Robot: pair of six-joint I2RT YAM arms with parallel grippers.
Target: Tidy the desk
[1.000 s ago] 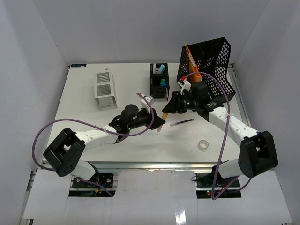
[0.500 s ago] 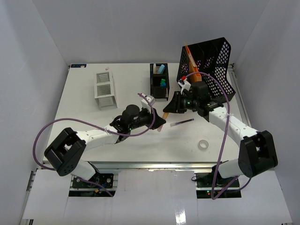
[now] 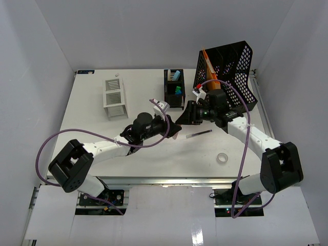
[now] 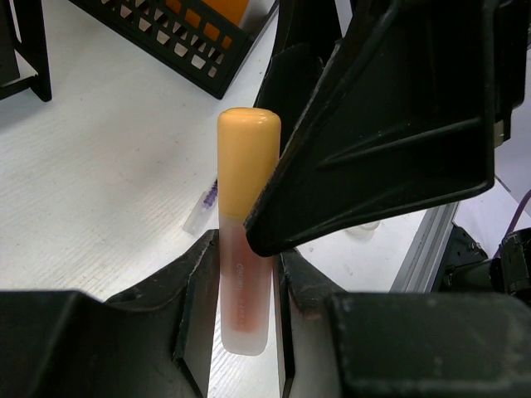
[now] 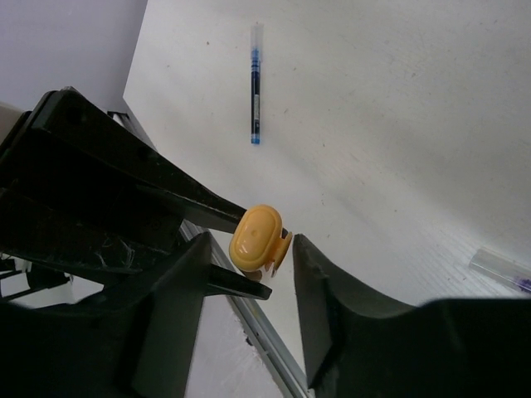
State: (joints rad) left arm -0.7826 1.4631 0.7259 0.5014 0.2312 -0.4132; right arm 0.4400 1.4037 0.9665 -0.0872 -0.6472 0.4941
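Two pairs of jaws meet on one item: our left gripper point(image 4: 241, 290) is clamped on the clear lower body of a yellow-capped tube point(image 4: 247, 207), holding it upright, while our right gripper point(image 5: 253, 257) stands parted on either side of the yellow cap with a little gap each way, gripping nothing. We judge this a hand-over about to close, above the middle of the desk point(image 3: 97, 148), which spreads white beneath both arms. Sorting looks partly done. The black organizer point(image 3: 174, 89) at the middle of the far edge holds some small coloured pieces, and the black mesh file rack point(image 3: 230, 66) in the far right corner holds something orange. Loose items remain: a purple pen point(image 3: 199, 134) just below the grippers, a tape roll point(image 3: 222, 158) toward the near edge on the right, and a blue pen point(image 5: 255, 83) lying flat. The white rack point(image 3: 115, 97) toward the far left looks unfilled. Room is tight between the two wrists but open toward the left edge and near edge.
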